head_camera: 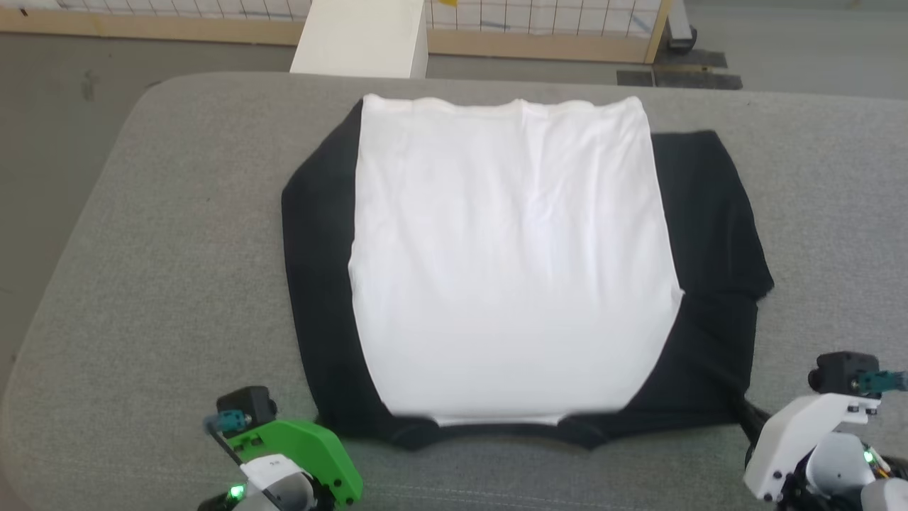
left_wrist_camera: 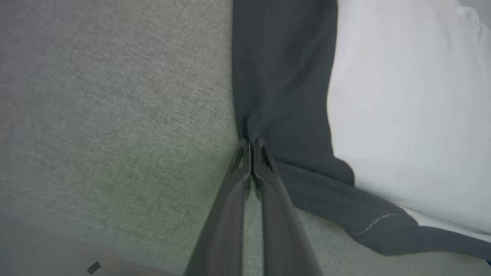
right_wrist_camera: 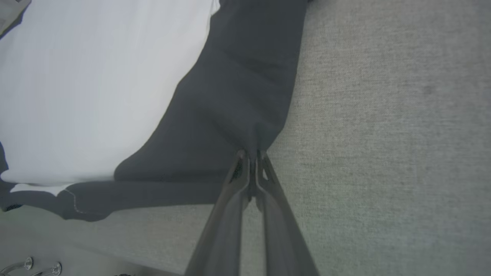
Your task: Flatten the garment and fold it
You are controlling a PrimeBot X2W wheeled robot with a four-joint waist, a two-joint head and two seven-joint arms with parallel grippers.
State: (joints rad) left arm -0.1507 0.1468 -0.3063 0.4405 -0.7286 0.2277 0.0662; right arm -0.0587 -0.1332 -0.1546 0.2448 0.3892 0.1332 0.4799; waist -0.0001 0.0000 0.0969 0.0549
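Pinching near corners of the garment (head_camera: 511,248), left claw (left_wrist_camera: 251,145) and right claw (right_wrist_camera: 251,154) clamped, stretched forward

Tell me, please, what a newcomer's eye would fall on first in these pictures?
The garment stands out first: a large white panel flanked by black sides, spread nearly flat in the middle of the grey table. Next come the grippers at its near corners: the left gripper shut on the black left edge, the right gripper shut on the black right edge, with the cloth puckering toward each.
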